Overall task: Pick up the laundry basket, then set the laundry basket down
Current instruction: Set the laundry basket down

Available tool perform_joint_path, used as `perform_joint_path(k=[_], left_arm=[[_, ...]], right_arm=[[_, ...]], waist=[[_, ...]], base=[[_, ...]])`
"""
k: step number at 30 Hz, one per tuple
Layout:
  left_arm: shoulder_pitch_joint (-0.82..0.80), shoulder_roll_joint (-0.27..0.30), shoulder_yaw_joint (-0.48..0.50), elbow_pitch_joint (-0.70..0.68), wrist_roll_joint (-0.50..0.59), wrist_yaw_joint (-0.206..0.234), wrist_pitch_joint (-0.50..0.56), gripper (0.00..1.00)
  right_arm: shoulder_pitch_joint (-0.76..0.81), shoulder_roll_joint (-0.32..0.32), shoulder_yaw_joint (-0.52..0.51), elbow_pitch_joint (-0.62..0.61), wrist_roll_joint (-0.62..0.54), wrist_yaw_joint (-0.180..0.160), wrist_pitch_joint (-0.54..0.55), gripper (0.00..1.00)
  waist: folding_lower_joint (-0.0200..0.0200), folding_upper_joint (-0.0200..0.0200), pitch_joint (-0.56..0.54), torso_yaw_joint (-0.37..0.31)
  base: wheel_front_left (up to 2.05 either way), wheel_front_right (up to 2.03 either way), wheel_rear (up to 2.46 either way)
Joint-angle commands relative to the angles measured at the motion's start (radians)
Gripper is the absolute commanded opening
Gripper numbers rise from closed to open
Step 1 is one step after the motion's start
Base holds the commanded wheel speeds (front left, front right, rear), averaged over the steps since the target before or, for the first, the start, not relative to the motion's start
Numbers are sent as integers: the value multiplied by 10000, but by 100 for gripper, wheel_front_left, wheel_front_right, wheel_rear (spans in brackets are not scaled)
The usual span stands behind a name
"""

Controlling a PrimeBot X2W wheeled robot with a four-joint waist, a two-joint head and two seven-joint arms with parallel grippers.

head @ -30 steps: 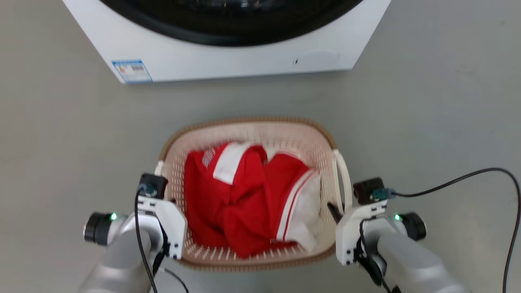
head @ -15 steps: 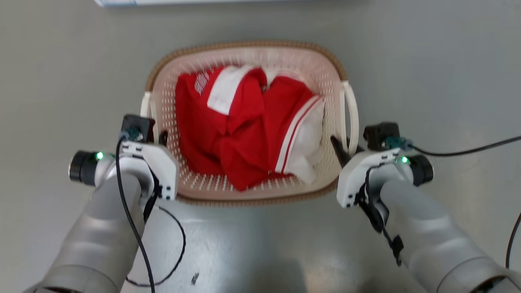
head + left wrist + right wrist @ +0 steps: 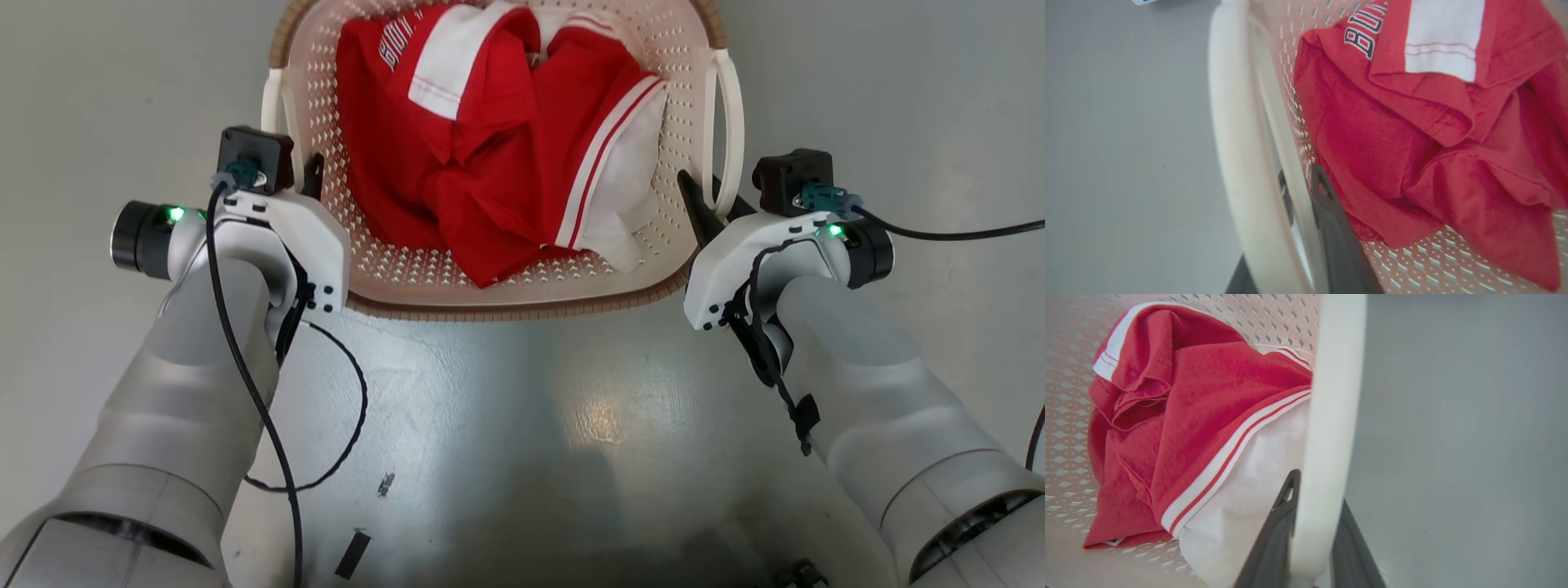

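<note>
Two-handed grip on the laundry basket (image 3: 424, 273).
The basket is over the grey floor (image 3: 571, 408), with the left gripper (image 3: 302, 175) clenched on its left handle (image 3: 273, 106) and the right gripper (image 3: 706, 200) clenched on its right handle (image 3: 732, 106); a red-and-white garment (image 3: 490, 163) lies inside it.

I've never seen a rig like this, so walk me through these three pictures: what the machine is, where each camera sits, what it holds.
It is a robot with two arms, each ending in a two-fingered tool. The wide picture looks down from its head; the close-ups come from wrist cameras. Against the grey floor you see a laundry basket with red and white clothes inside. The left tool is closed on its left handle, the right tool on its right handle.
</note>
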Motion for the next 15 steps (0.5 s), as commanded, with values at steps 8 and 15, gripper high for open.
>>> perform_joint_path(k=[8, 15], left_arm=[[-255, 769, -58, 128, 177, 93, -116, 0], [-287, 775, -128, 179, 131, 91, -151, 0]], right_arm=[[126, -95, -346, -324, -521, 77, -238, 0], [209, -95, -639, -433, -819, 77, -239, 0]], waist=[[0, 0, 439, -68], [0, 0, 526, -128]], base=[[0, 0, 0], [0, 0, 0]])
